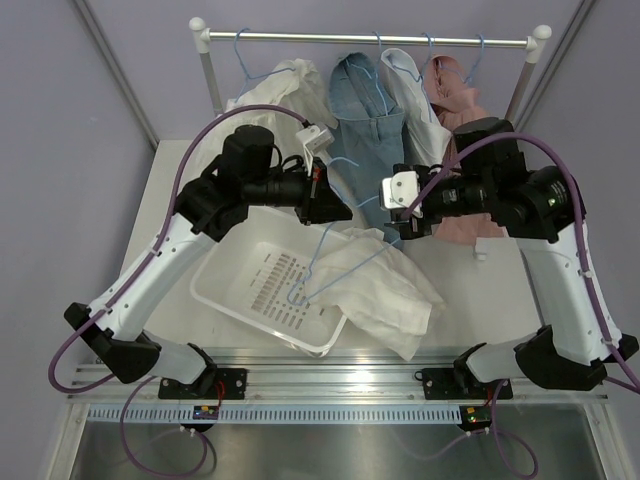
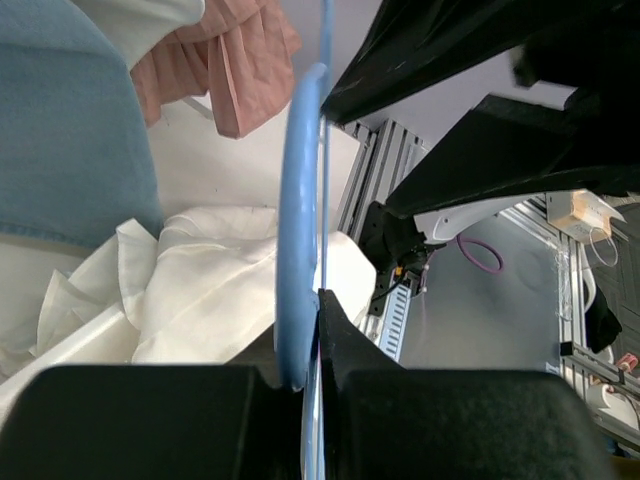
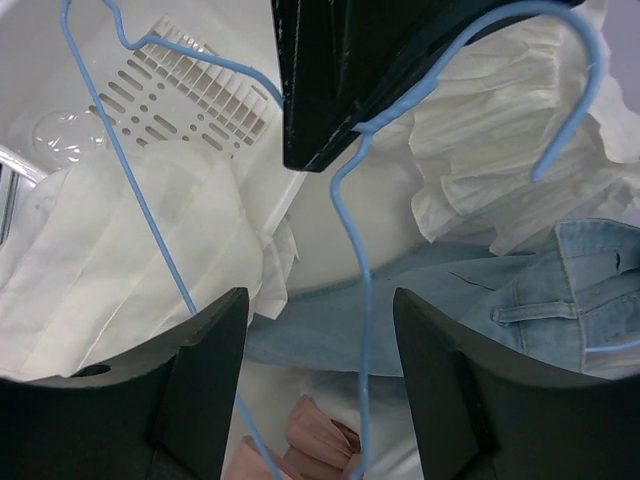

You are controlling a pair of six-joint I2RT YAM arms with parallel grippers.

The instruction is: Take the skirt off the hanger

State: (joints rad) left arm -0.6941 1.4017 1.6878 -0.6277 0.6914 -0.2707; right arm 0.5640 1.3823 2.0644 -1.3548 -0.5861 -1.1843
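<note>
My left gripper is shut on a blue wire hanger; the left wrist view shows the jaws pinched on the hanger. The hanger's frame hangs down over the white skirt, which lies crumpled across the basket's near right corner and the table. My right gripper is open just right of the hanger. In the right wrist view its gripper straddles one hanger wire without touching it, and the skirt is at the left. I cannot tell whether the skirt still hangs on the wire.
A white slotted basket sits tilted at front centre-left. Behind, a rack rod carries a white garment, a denim one, another white one and a pink one. A metal rail runs along the near edge.
</note>
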